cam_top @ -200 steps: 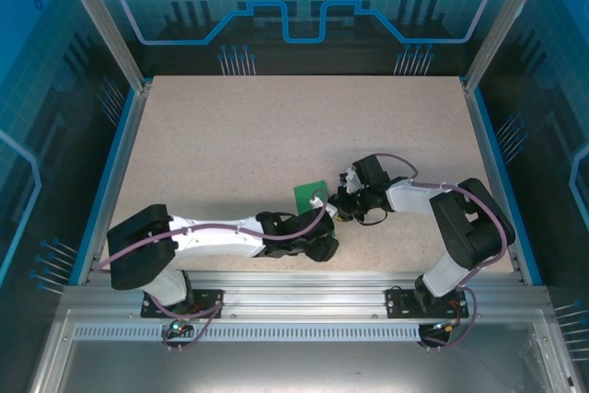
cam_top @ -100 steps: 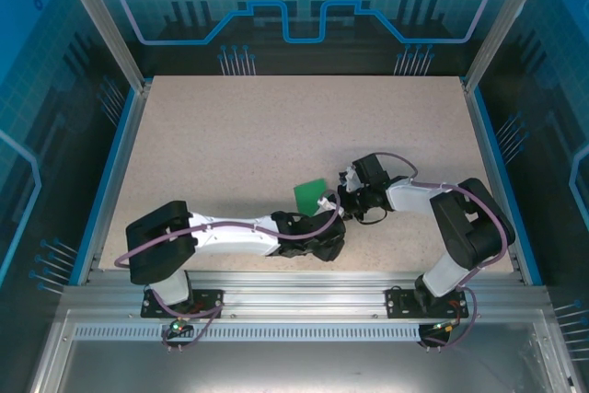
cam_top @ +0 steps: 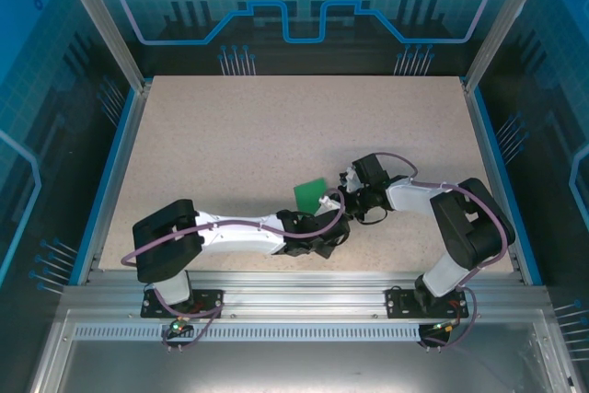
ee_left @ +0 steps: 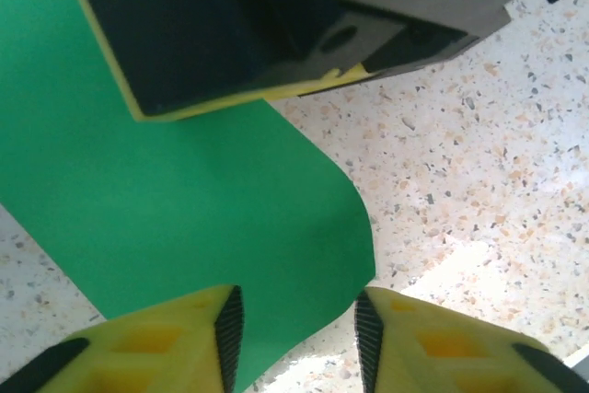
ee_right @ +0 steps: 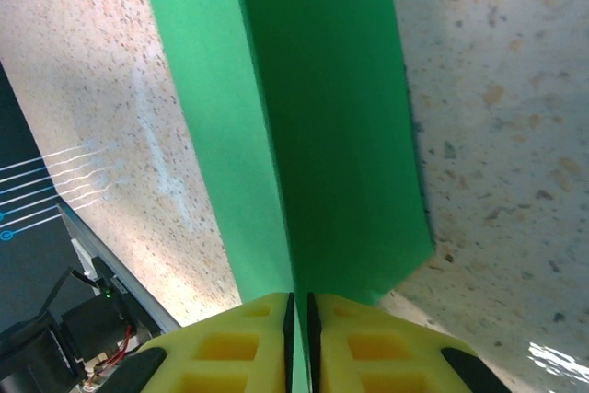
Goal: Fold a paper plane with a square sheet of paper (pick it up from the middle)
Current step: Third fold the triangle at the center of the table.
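Now the square sheet of paper [cam_top: 309, 196], doubled along a crease, is held just above the worktop [cam_top: 276, 126] near its front middle, clamped edge-on by the right fingers [ee_right: 267, 319] so a free corner is offered to the left fingers [ee_left: 184, 342], spread apart around it.

Bright-green, matte square sheet of paper [cam_top: 309, 195]: folded along one straight crease, two flaps angled apart, over the speckled surface [cam_top: 276, 135] at front centre, pinched in the right gripper [ee_right: 300, 306].
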Robot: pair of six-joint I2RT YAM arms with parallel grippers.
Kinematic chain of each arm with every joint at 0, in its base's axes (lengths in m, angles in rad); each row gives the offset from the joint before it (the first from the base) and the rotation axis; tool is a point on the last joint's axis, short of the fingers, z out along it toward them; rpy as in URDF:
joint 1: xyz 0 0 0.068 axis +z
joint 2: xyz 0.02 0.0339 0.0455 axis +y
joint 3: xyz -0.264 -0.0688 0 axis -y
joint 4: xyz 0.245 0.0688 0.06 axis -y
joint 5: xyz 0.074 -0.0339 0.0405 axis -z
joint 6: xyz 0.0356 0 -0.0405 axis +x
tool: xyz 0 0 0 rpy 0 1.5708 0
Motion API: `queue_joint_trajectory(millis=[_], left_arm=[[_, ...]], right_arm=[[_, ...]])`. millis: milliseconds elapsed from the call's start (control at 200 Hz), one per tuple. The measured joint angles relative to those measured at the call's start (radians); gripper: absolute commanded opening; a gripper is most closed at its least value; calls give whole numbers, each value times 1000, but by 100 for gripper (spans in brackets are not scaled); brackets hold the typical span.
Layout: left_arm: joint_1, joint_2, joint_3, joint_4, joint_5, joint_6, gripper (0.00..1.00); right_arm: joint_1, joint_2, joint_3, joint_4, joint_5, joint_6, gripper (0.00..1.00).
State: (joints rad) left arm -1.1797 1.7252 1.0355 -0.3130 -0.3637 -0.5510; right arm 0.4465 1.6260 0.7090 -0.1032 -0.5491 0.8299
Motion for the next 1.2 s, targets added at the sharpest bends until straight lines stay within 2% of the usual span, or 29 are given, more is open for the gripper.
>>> queue_joint_trajectory(millis=[265,405,525,685,940,1195], left_arm=[[0,-43,-17,-5,-45,-11,11],[0,-47,-18,-5,-52,-23,0],[6,-55,-37,4,-51,-23,0],[31,-94,-93,24,-32,-23,0],[82,-135,-150,84,44,-18,0],[105,-137,-157,102,85,-15,0]], right_arm=[[0,-6,6,-39,19,-22,17],[0,-11,11,-54,21,-30,23],[-2,-23,23,-77,36,-48,31],[-3,-69,52,-151,87,-91,33],[5,-85,149,-226,125,-163,21],[35,104,303,-254,150,-222,15]])
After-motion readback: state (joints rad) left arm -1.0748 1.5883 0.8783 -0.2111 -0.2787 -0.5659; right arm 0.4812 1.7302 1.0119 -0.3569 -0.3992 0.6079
